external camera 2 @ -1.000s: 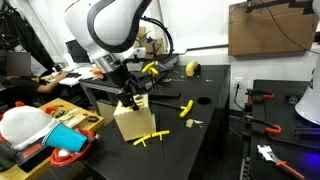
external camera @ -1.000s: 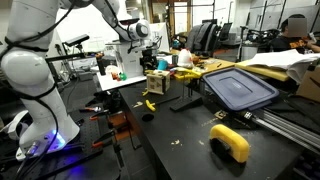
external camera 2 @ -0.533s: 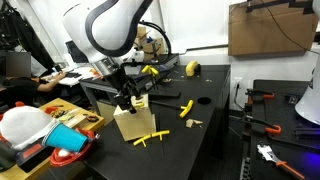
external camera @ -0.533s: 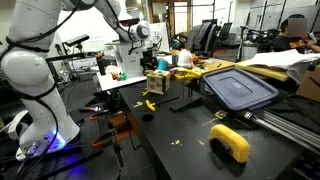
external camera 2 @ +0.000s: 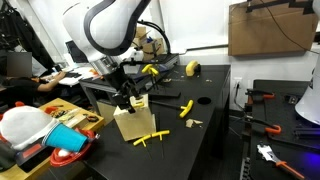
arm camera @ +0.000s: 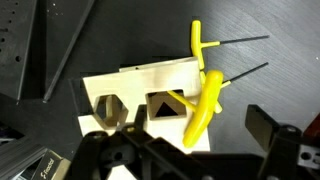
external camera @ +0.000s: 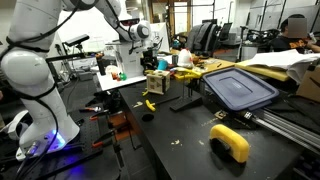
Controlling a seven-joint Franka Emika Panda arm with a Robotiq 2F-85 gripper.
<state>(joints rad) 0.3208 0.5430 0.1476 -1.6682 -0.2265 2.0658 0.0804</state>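
Black two-finger gripper [arm camera: 186,142] sits nearest in wrist view, jaws spread wide, holding nothing. Just beyond it is a pale wooden block with hexagon and triangle cut-outs [arm camera: 130,88]. A yellow-handled T-shaped hex key [arm camera: 206,98] lies on the block's right part, between the jaw lines, untouched. A second yellow T-handled key [arm camera: 197,42] lies farther, past the block's far edge. Black tabletop [arm camera: 285,85] is underneath.

In the wrist view the lower edge of the frame cuts off the gripper [arm camera: 190,145], and its dark body hides from me the bottom side of the wooden block [arm camera: 140,85]. In an exterior view, near the centre of the frame, the wooden block [external camera: 157,82] is too small for me to tell its holes.
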